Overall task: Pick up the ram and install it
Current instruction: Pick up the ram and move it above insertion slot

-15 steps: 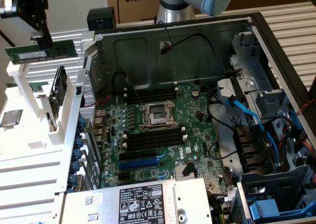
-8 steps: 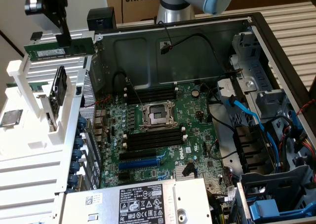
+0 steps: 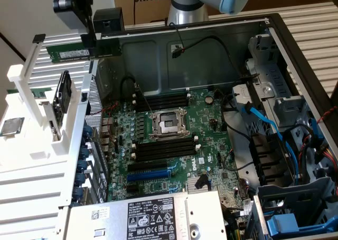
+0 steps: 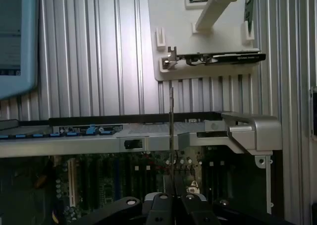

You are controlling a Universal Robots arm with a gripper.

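Ribbed grey worktop (image 3: 311,23) carries an open computer case (image 3: 153,55); upper left of the exterior view, I see the gripper (image 3: 104,48), jaws clamped on the ram (image 3: 68,52).

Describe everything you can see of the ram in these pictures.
The ram is a long, thin green circuit board, seen edge-on as a narrow strip in the wrist view. It hangs level in the air, clamped near its middle by the claw, over a side wall of the open computer case, seated in no slot.
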